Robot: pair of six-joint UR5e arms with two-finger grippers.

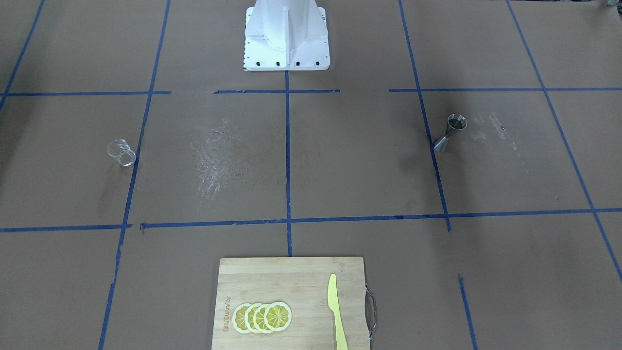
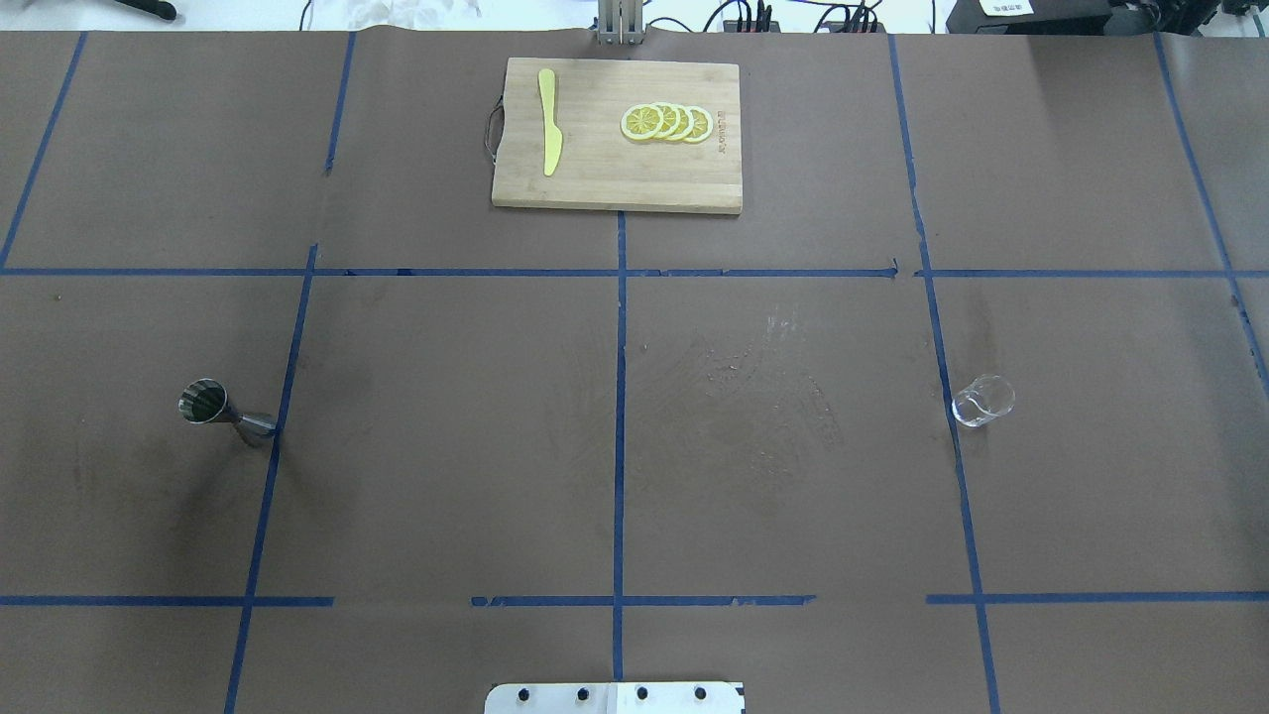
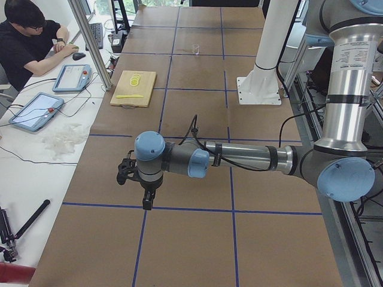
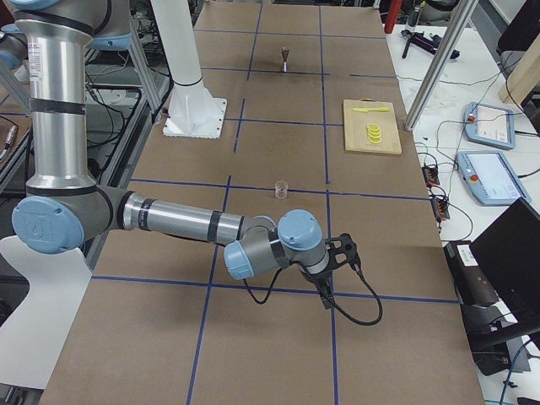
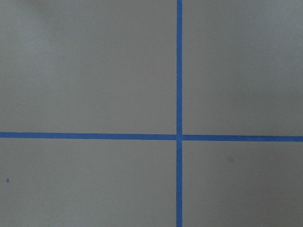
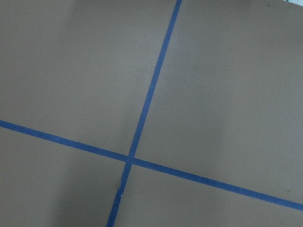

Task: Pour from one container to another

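jigger [image 2: 223, 412]: brushed metal, two cones joined at a narrow waist, wide mouth up. it is stood upright on the robot's left side of the table, foot just beside a blue tape line [image 2: 620, 397]. inside looks dark; contents cannot be told.

glass [image 2: 982, 400]: small, clear, round, thick-walled. it is stood upright on the robot's right side, touching or just beside another tape line. the two are well apart, with scuffed whitish smears on the paper between them.

table is covered in matte brown paper [image 1: 359, 160], gridded with blue tape.

left gripper [image 3: 147, 200]: seen only from the side camera, held low over the paper at the table's left end, black fingers pointed down. the jaws are wide open. its wrist camera shows only paper and a tape cross.

right gripper [image 4: 324, 294]: same at the right end, low over the paper, well apart from the glass. the jaws are wide open.

cutting board [image 1: 291, 282]: pale bamboo, rectangular, wire handle on one short edge, laid at the far side from the white base [image 1: 286, 39]. four lemon slices [image 1: 262, 317] are fanned overlapping on it, with a flat yellow plastic knife [image 1: 336, 311] beside them.

a person [image 3: 27, 45] is seated at a side desk.
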